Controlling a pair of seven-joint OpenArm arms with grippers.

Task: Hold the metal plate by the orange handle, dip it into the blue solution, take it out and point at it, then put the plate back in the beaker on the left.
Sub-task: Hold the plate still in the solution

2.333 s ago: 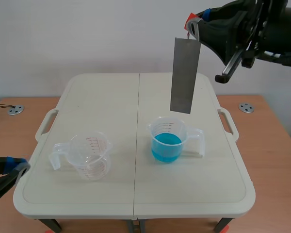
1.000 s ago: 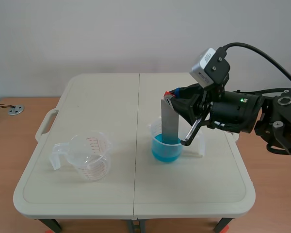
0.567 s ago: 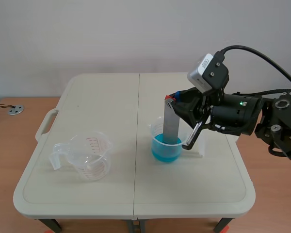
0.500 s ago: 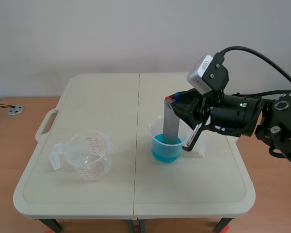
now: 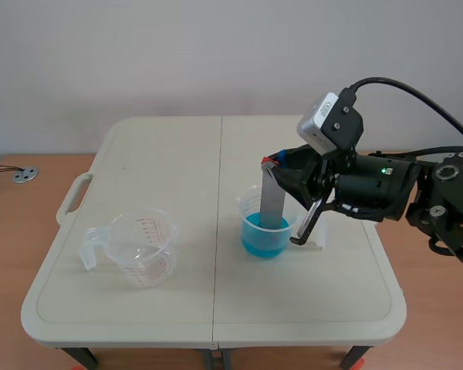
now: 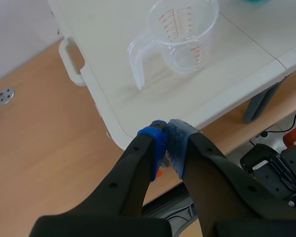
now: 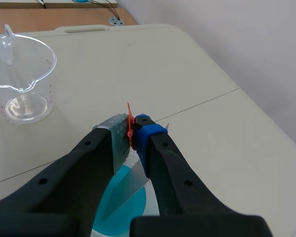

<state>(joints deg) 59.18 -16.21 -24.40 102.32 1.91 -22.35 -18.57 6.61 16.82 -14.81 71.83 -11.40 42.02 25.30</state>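
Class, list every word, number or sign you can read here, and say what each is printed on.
Nothing is legible enough to quote.
Empty beaker: red scale with numbers, too small to read.
Beaker of blue solution: no print can be made out.
Metal plate: no text visible.

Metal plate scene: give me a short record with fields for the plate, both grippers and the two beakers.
plate: stands in the right beaker, lower end in the blue solution
handle: orange, pinched at the plate's top
right gripper: shut on the handle, above the right beaker
left gripper: shut on nothing, near the table edge, left beaker ahead of it
right beaker: holds blue solution and plate
left beaker: clear, looks empty
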